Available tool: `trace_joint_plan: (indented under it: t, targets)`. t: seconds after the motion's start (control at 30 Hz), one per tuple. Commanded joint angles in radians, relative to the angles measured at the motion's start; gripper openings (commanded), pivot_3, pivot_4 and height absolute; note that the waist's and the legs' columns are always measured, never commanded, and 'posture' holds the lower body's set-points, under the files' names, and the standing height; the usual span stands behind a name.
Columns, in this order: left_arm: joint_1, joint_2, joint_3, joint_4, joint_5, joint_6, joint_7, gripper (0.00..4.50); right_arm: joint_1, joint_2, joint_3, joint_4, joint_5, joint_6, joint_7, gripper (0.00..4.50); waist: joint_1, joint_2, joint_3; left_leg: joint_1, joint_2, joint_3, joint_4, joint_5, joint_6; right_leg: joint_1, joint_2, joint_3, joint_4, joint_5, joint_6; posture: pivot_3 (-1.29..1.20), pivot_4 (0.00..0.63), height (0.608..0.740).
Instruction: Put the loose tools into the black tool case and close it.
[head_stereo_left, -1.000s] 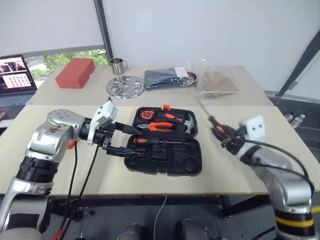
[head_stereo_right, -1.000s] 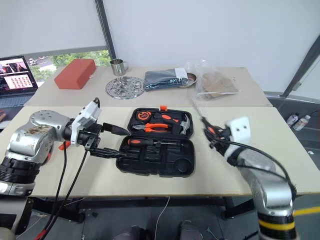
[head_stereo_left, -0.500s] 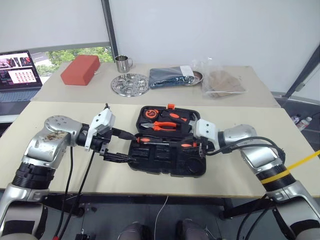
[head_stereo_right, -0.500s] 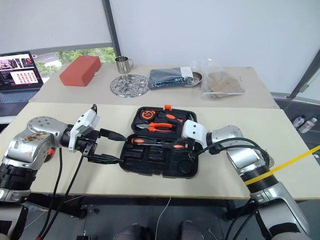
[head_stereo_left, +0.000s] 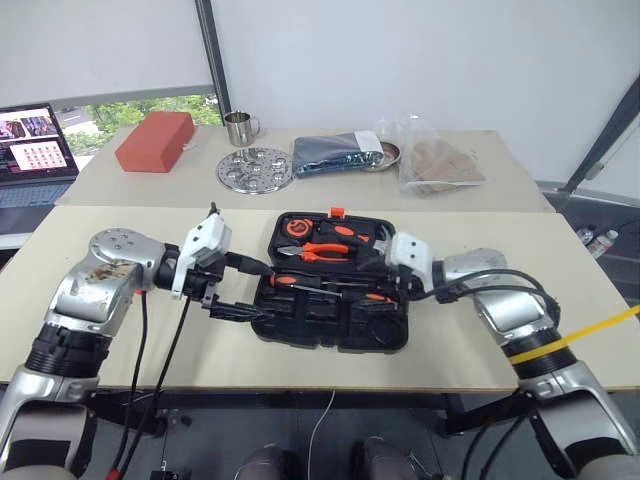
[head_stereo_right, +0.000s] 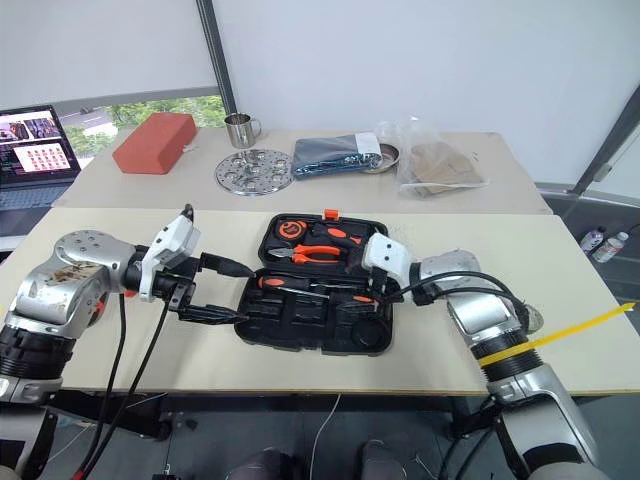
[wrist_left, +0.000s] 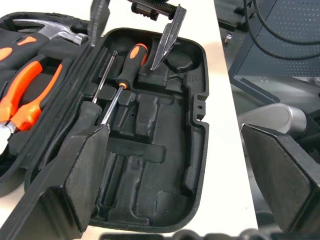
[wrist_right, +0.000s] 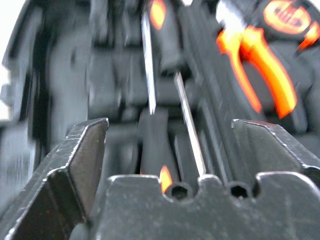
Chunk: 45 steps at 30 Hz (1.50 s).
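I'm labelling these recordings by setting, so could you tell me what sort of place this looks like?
Probably an office or lab set up for testing: two plain tables pushed together, a laptop by a window, and unrelated props such as a metal cup and an open tool case.

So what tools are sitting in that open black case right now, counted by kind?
Screwdrivers: 2
Pliers: 1
Hammer: 1
Tape measure: 1
Total: 5, all in the black tool case.
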Motion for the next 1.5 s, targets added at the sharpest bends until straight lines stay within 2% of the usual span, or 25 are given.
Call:
trace_joint_plan:
  t: [0.03, 0.17, 0.37, 0.43, 0.5, 0.67, 0.73, 0.9, 0.93, 0.97, 1.03, 1.13, 1.2, 1.27, 1.37, 1.43, 1.5]
  targets:
    - [-0.028, -0.006, 0.001, 0.01, 0.012, -0.028, 0.0, 4.5, -0.02, 0.024, -0.032, -0.055, 0.022, 0.045, -0.026, 3.48, 0.0, 0.0, 0.0, 0.0, 0.0, 0.0, 0.0, 0.0, 0.0, 0.0, 0.0, 0.0, 0.001, 0.0, 0.0, 0.0, 0.15, 0.736]
    - [-0.027, -0.012, -0.001, 0.015, 0.018, -0.035, 0.001, 4.5, -0.005, 0.039, 0.016, -0.047, -0.029, 0.043, -0.042, 2.09, 0.001, 0.0, 0.0, 0.0, 0.0, 0.001, 0.0, 0.0, 0.0, -0.001, 0.0, 0.0, 0.001, 0.0, 0.0, 0.0, 0.15, 0.736]
    - [-0.025, -0.018, 0.0, 0.02, 0.026, -0.039, 0.012, 4.5, 0.022, 0.012, 0.157, 0.02, -0.198, -0.069, -0.046, 0.05, -0.002, 0.0, 0.0, 0.0, 0.0, 0.002, 0.0, 0.0, 0.0, -0.002, 0.0, 0.001, 0.002, -0.001, 0.0, 0.0, 0.15, 0.736]
    - [-0.015, -0.016, 0.005, 0.02, 0.032, -0.04, 0.021, 4.5, 0.035, 0.008, 0.184, 0.054, -0.249, -0.106, -0.07, 0.01, -0.002, 0.0, 0.0, 0.001, 0.0, 0.002, 0.0, 0.0, 0.0, -0.001, 0.0, 0.002, 0.002, -0.001, 0.001, 0.0, 0.15, 0.736]
    - [0.002, -0.008, 0.017, 0.015, 0.034, -0.038, 0.032, 4.5, 0.044, 0.026, 0.162, 0.048, -0.232, -0.093, -0.079, 0.01, -0.002, 0.0, 0.0, 0.003, 0.0, 0.002, 0.0, 0.0, 0.0, 0.0, 0.0, 0.002, 0.003, -0.002, 0.002, 0.0, 0.15, 0.736]
    - [0.082, 0.025, 0.105, -0.014, 0.019, 0.012, 0.126, 4.5, 0.057, 0.075, 0.001, -0.109, -0.048, 0.027, -0.08, 0.01, -0.003, -0.001, -0.001, 0.004, 0.0, 0.003, 0.001, 0.001, -0.002, 0.0, 0.0, 0.004, 0.005, -0.001, 0.001, 0.0, 0.15, 0.736]
    - [0.154, 0.046, 0.179, -0.048, -0.004, 0.062, 0.183, 4.5, 0.057, 0.086, -0.086, -0.204, 0.064, 0.153, -0.088, 0.01, -0.005, -0.001, 0.0, 0.002, 0.001, 0.003, 0.0, 0.001, -0.002, -0.002, 0.0, 0.005, 0.005, 0.0, -0.001, 0.0, 0.15, 0.736]
    - [0.45, 0.083, 0.457, -0.131, -0.005, 0.128, 0.34, 4.5, 0.065, 0.044, -0.252, -0.469, 0.342, 0.426, -0.085, 1.53, -0.017, 0.0, 0.0, 0.002, 0.001, 0.001, -0.002, 0.001, -0.002, -0.003, -0.001, 0.004, 0.005, 0.0, -0.003, 0.0, 0.15, 0.736]
    - [0.507, 0.083, 0.513, -0.135, -0.005, 0.134, 0.361, 4.5, 0.068, 0.032, -0.272, -0.501, 0.375, 0.456, -0.09, 1.66, -0.019, 0.0, 0.0, 0.002, 0.002, 0.001, -0.003, 0.0, -0.003, -0.003, -0.001, 0.004, 0.003, -0.001, -0.003, 0.0, 0.15, 0.736]
    - [0.562, 0.079, 0.564, -0.139, -0.002, 0.137, 0.385, 4.5, 0.071, 0.02, -0.289, -0.527, 0.404, 0.482, -0.097, 2.18, -0.02, 0.0, 0.0, 0.002, 0.002, 0.0, -0.003, 0.0, -0.003, -0.003, -0.001, 0.003, 0.003, -0.001, -0.004, 0.0, 0.15, 0.736]
    - [0.656, 0.072, 0.646, -0.136, 0.018, 0.125, 0.431, 4.5, 0.083, -0.004, -0.312, -0.569, 0.446, 0.515, -0.105, 2.82, -0.019, -0.001, 0.0, 0.002, 0.002, -0.001, -0.004, -0.001, -0.004, -0.003, -0.002, 0.003, 0.003, -0.001, -0.005, 0.0, 0.15, 0.736]
    - [0.754, 0.081, 0.716, -0.114, 0.05, 0.088, 0.465, 4.5, 0.108, -0.046, -0.323, -0.611, 0.479, 0.53, -0.106, 3.8, -0.013, -0.001, 0.0, 0.003, 0.002, -0.001, -0.004, -0.005, -0.012, -0.003, -0.007, 0.002, 0.002, -0.001, -0.005, 0.0, 0.15, 0.736]
    - [0.742, 0.106, 0.715, -0.083, 0.045, 0.093, 0.464, 4.5, 0.123, -0.066, -0.32, -0.628, 0.484, 0.525, -0.118, 4.48, -0.001, -0.001, 0.0, 0.002, 0.002, -0.001, -0.004, -0.007, -0.014, -0.003, -0.008, 0.001, 0.001, -0.001, -0.005, 0.0, 0.15, 0.736]
    - [0.7, 0.134, 0.684, -0.045, 0.049, 0.091, 0.462, 4.5, 0.131, -0.076, -0.317, -0.633, 0.487, 0.519, -0.134, 4.48, 0.01, -0.002, 0.001, 0.002, 0.002, -0.001, -0.004, -0.007, -0.015, -0.003, -0.008, 0.0, 0.001, -0.001, -0.006, 0.0, 0.15, 0.736]
    - [0.539, 0.167, 0.569, 0.08, 0.084, 0.084, 0.478, 4.5, 0.139, -0.083, -0.306, -0.636, 0.474, 0.5, -0.156, 4.48, 0.028, -0.002, 0.0, 0.003, 0.002, -0.002, -0.004, -0.007, -0.016, -0.005, -0.01, -0.003, 0.001, 0.001, -0.008, 0.0, 0.15, 0.736]
    - [0.35, 0.161, 0.442, 0.228, 0.15, 0.07, 0.497, 4.5, 0.151, -0.08, -0.312, -0.653, 0.482, 0.5, -0.179, 4.48, 0.03, -0.002, 0.0, 0.003, 0.002, -0.002, -0.004, -0.007, -0.017, -0.005, -0.009, -0.003, -0.001, 0.003, -0.01, 0.0, 0.15, 0.736]
    - [0.231, 0.16, 0.35, 0.331, 0.199, 0.046, 0.486, 4.5, 0.163, -0.08, -0.316, -0.67, 0.492, 0.503, -0.196, 4.48, 0.031, -0.003, 0.0, 0.002, 0.001, -0.001, -0.004, -0.007, -0.017, -0.003, -0.007, -0.004, 0.001, 0.003, -0.009, 0.0, 0.15, 0.736]
